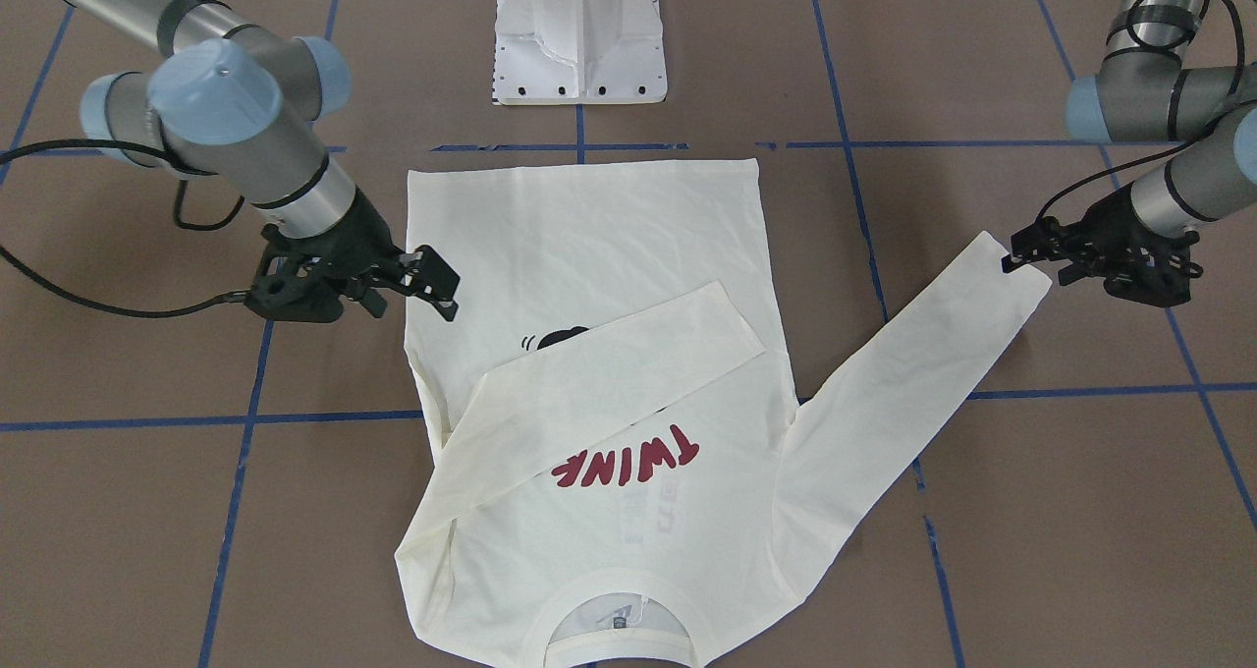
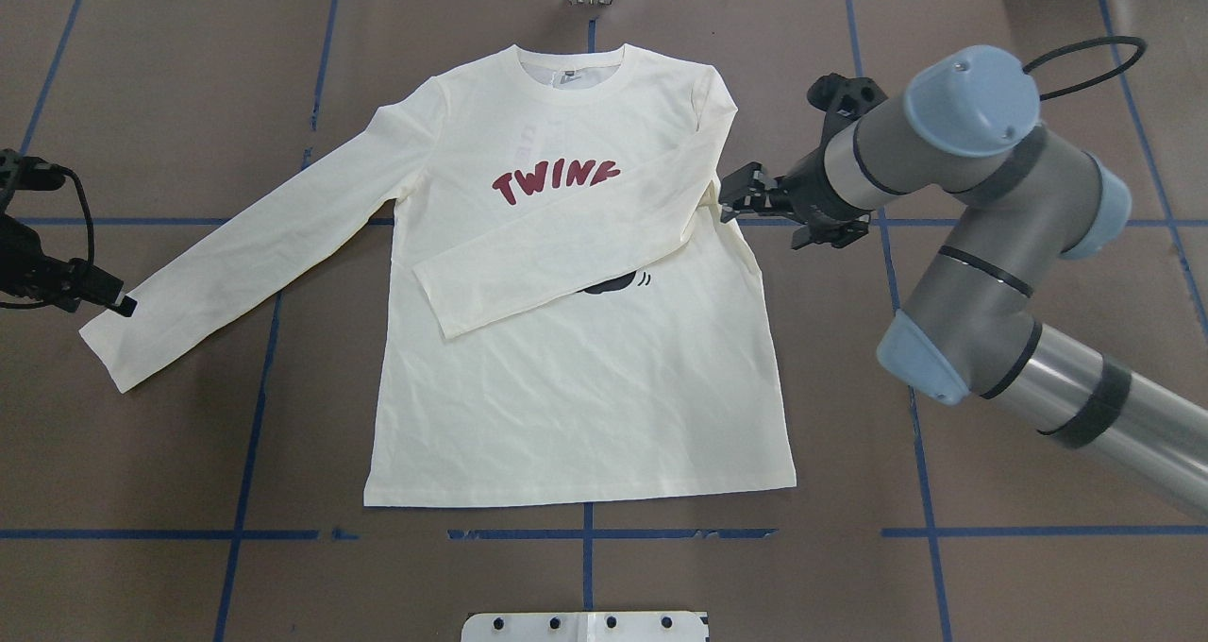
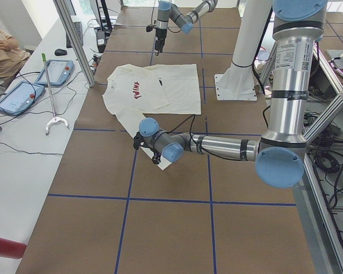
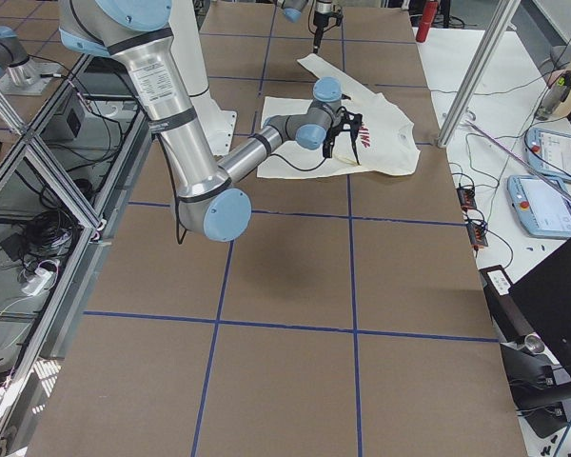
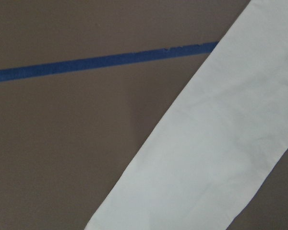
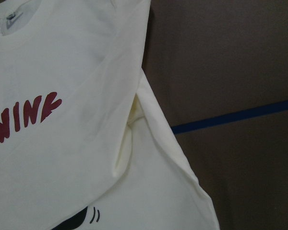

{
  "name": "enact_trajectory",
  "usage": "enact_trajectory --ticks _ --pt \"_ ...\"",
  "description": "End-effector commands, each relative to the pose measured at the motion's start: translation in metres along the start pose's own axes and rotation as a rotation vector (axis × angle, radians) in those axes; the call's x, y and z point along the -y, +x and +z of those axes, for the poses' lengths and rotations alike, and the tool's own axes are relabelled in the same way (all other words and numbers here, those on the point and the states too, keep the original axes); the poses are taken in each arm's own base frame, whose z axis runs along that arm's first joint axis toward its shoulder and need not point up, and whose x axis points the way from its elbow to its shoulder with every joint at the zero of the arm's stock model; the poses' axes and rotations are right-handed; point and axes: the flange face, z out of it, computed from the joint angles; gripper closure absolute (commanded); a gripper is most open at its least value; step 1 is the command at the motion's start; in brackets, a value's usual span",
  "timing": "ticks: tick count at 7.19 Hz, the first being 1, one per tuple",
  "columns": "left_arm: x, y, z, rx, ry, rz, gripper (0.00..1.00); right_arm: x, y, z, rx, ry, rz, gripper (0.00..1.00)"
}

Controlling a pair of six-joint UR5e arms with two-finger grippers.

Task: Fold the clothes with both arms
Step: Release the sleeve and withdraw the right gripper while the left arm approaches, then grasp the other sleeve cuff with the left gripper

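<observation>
The cream T-shirt (image 2: 566, 387) lay flat and print-up in the middle of the tabletop (image 2: 991, 576), its collar toward 12 o'clock in the overhead view. Its folded sleeve (image 2: 538, 245) crossed the chest, and its outstretched sleeve (image 2: 255, 245) ran toward 8 o'clock. The right gripper (image 2: 738, 194) hovered at the shirt's 3 o'clock edge, jaws spread and holding nothing. The left gripper (image 2: 119, 305) sat at the far cuff; its jaws were still open, not pinching it. Blue tape lines (image 2: 170, 534) gridded the brown surface.

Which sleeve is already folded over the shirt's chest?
The sleeve by the right claw, lying across the print; the other sleeve stretches flat toward the left claw.
</observation>
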Motion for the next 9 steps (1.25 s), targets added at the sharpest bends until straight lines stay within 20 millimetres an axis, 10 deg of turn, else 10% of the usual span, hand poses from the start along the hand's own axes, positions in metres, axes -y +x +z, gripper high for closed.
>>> enact_trajectory --ticks 1,9 --pt "-0.016 -0.024 0.014 0.016 -0.027 -0.03 0.16 0.009 0.034 -0.012 -0.017 -0.001 -0.026 0.01" --pt "-0.008 -0.044 0.037 0.038 -0.061 -0.064 0.36 0.011 0.038 -0.017 -0.019 0.015 -0.02 0.01"
